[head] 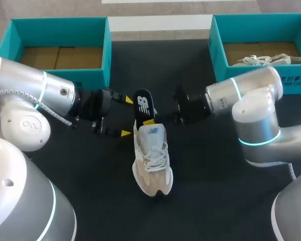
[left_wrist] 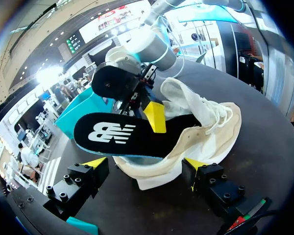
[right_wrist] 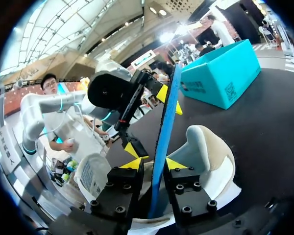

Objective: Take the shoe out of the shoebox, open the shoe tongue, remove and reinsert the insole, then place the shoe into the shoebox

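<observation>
A beige and white shoe (head: 151, 159) lies on the black table, heel toward the shoeboxes. Its black insole (head: 143, 104) sticks up out of the heel opening. My right gripper (head: 152, 117) straddles the insole (right_wrist: 162, 142), which shows edge-on in the right wrist view. One yellow fingertip (right_wrist: 174, 164) sits against it, and the other stands a little apart, so the gripper (right_wrist: 153, 164) is open. From the left wrist view, one right fingertip (left_wrist: 156, 116) rests on the insole's (left_wrist: 117, 134) top face. My left gripper (head: 127, 116) is wide open, its fingers both to the left of the shoe's heel (left_wrist: 159, 169) without touching.
A teal shoebox (head: 106, 45) stands at the back left, lined with brown cardboard. A second teal shoebox (head: 216, 47) at the back right holds another pale shoe (head: 263, 60). Bare black table lies in front of the shoe's toe.
</observation>
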Controlling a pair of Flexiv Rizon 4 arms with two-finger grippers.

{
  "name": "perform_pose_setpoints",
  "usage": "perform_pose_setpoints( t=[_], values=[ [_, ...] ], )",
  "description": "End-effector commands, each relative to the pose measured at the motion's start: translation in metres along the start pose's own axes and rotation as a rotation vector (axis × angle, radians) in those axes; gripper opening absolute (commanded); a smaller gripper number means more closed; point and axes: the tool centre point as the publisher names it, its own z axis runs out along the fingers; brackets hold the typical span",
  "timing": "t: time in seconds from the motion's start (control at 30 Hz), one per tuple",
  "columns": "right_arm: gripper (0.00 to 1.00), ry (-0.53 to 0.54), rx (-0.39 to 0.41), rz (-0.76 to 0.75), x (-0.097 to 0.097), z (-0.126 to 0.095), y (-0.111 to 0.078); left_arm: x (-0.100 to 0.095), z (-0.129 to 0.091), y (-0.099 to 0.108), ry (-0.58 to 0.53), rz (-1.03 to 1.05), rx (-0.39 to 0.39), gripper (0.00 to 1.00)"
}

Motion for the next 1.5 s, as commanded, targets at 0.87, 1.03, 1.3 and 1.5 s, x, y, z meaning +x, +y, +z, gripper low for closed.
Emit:
perform_pose_setpoints(
  t=[0.87,1.03,1.3,1.5],
  values=[
    [0.0,0.033,0.088,0.081,0.006,0.007,-0.027,0.0,0.001,-0.001,0.002,0.0,-0.004,1.0],
    [0.25,0.02,0.083,0.037,0.003,0.002,-0.01,0.0,0.001,-0.001,0.002,0.0,-0.004,1.0],
    [0.15,0.028,0.093,0.009,-0.008,0.003,0.009,0.0,0.001,-0.001,0.002,0.0,-0.004,1.0],
    [0.0,0.042,0.141,0.044,-0.007,0.004,0.004,0.0,0.001,-0.001,0.002,0.0,-0.004,1.0]
  ],
)
